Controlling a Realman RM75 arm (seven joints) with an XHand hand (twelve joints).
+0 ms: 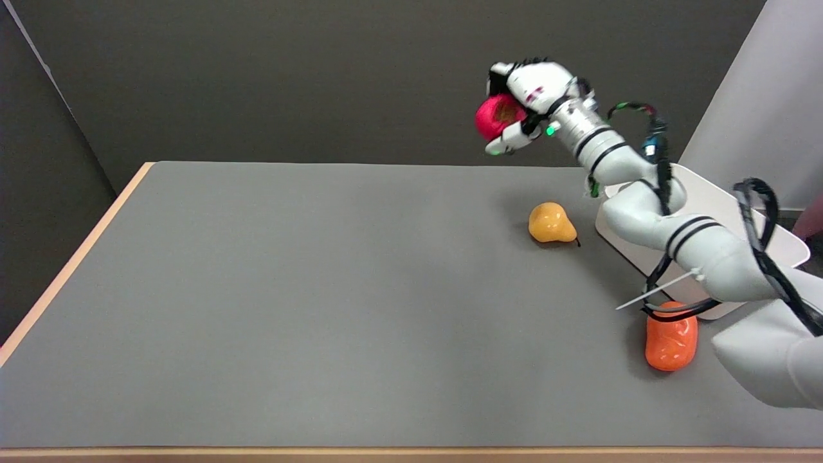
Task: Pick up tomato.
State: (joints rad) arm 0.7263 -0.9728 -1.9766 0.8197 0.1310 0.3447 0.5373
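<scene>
right black-and-white hand point(524, 106) raised high above the far side of the grey table point(308, 308), fingers point(508, 141) clasped around the round red tomato point(494, 117). below: glossy yellow pear point(550, 224) near a white tray point(720, 193); orange pepper-like fruit point(670, 341) at the tray's near edge.

I work in what looks like a robot test lab, not a home or kitchen. My table point(289, 308) is covered in a plain grey mat with a bare wooden edge, and dark flat panels point(289, 77) stand behind it like a backdrop. The food here is glossy plastic: a yellow pear point(550, 223) and an orange pepper point(670, 344) lying loose on the mat. A white tray point(771, 238) sits at the far right. Loose black cables point(762, 238) run along my white arm point(701, 251).
</scene>
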